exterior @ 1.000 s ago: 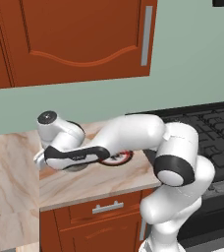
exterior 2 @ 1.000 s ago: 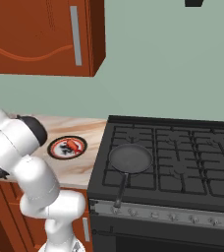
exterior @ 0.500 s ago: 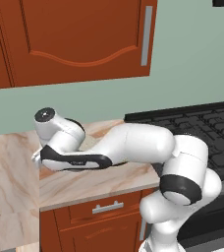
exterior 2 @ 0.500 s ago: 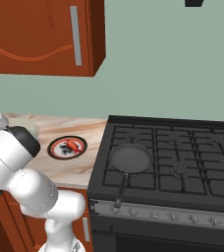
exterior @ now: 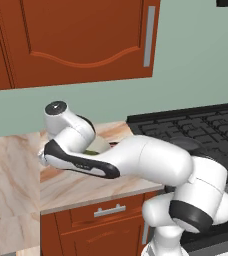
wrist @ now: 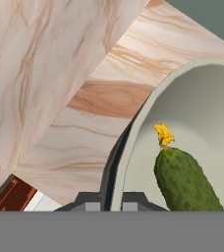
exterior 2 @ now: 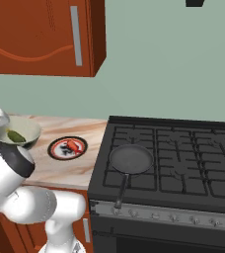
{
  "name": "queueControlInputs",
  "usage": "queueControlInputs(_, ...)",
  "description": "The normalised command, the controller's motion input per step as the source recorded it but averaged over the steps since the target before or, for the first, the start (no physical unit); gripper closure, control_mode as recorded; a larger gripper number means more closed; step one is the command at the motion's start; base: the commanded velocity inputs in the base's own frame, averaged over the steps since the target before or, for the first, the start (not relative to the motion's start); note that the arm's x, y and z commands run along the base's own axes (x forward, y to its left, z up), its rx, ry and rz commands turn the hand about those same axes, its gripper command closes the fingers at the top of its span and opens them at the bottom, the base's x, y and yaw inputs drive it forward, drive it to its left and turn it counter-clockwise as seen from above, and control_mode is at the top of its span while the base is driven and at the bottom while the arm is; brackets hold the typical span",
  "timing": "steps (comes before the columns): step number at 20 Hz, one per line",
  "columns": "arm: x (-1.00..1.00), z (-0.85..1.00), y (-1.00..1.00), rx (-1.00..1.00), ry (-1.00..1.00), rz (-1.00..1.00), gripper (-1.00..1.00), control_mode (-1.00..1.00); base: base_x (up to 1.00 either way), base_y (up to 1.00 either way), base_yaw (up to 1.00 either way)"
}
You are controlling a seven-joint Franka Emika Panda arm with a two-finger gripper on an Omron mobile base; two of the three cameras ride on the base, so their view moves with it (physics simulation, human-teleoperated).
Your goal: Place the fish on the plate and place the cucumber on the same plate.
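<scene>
While the fish [exterior 2: 73, 145] already lies on the plate [exterior 2: 56, 151] at frame left, the jaws are closed on the bowl's [wrist: 133, 147] rim beside the cucumber [wrist: 185, 183], lower right.

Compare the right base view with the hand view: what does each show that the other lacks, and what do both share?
Right base view alone: the plate with the fish on it, the stove and the frying pan. Hand view alone: the cucumber's yellow blossom end and the claw shut at the bowl's rim. Both share: the cucumber lying in the pale bowl on the marbled counter.
</scene>
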Motion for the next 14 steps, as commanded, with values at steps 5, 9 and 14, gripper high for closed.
queueControlInputs(5,-0.12,0.11,-0.32,0.15,-0.03,0.00,1.00,-1.00,0.00,0.00,0.00)
queueControlInputs(9,-0.10,0.03,-0.28,0.11,-0.08,0.00,1.00,-1.00,0.00,0.00,0.00)
queueControlInputs(14,-0.01,0.06,-0.21,0.07,-0.02,0.00,1.00,-1.00,0.00,0.00,0.00)
